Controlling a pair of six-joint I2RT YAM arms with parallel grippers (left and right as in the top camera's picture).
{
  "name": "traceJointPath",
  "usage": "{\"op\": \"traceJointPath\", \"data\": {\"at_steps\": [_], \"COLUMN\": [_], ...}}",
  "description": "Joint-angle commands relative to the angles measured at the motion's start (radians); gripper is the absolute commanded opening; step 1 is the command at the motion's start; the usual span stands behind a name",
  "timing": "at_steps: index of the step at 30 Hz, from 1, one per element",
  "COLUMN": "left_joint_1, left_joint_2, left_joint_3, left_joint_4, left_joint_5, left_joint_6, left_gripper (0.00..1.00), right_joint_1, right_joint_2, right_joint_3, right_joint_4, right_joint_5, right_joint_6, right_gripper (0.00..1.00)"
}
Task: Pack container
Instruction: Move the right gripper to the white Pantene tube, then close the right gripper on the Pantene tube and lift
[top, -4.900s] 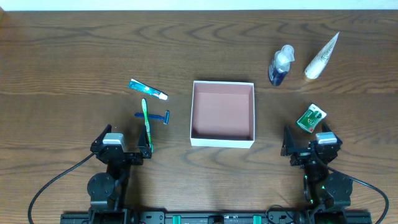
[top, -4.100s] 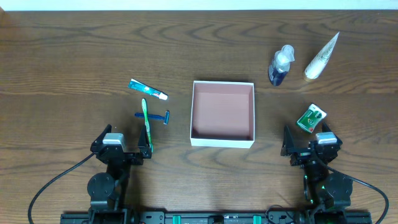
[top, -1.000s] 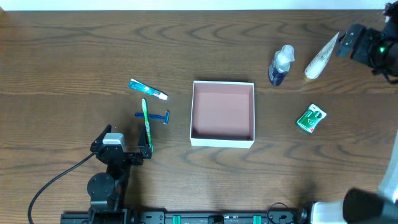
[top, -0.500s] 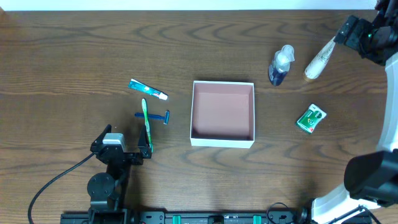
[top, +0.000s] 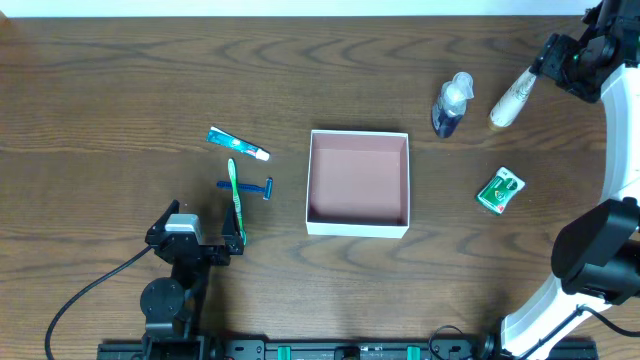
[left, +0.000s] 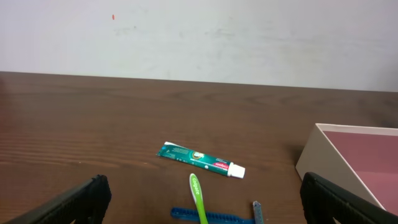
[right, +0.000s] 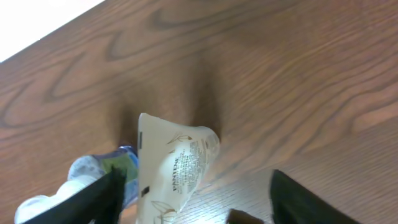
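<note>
A toothpaste tube (left: 200, 160) lies on the table (left: 93, 124) just beyond a toothbrush (left: 198, 198) and razor (left: 211, 216) — container (left: 309, 155) corner at right, left gripper (left: 203, 180) spread wide.

On the wooden table (top: 120, 90), a toothpaste tube (top: 238, 144), green toothbrush (top: 236, 200) and blue razor (top: 250, 187) lie left; a spray bottle (top: 452, 104), cream tube (top: 512, 95) and green packet (top: 500, 190) lie right.

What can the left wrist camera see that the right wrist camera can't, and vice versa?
Only left wrist: a green toothpaste tube, a green toothbrush, a blue razor and a corner of the container. Only right wrist: a white tube between the right fingers, a blue bottle beside it. Both: the brown wooden table.
</note>
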Motion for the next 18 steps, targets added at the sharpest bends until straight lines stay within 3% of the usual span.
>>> {"op": "traceJointPath", "data": {"at_steps": [1, 10, 18], "left_joint_1": [0.003, 0.003, 0.003], "left_joint_2": [-0.005, -0.005, -0.005], "left_joint_3": [-0.018, -0.018, -0.018], "left_joint_4": [-0.033, -0.033, -0.033], "left_joint_5": [0.014, 0.014, 0.014], "left_joint_6": [0.013, 0.013, 0.013], "left_gripper": [0.98, 0.98, 0.98], "right_joint_1": [0.027, 0.057, 0.057], "right_joint_2": [0.021, 0.072, 0.083], "right_joint_3": [0.017, 0.013, 0.013], "right_joint_4": [0.002, -0.001, 0.006], "right_joint_5": [-0.005, -0.005, -0.003], "right_joint_6": [0.006, 0.008, 0.007], "right_gripper": [0.63, 0.55, 0.27]}}
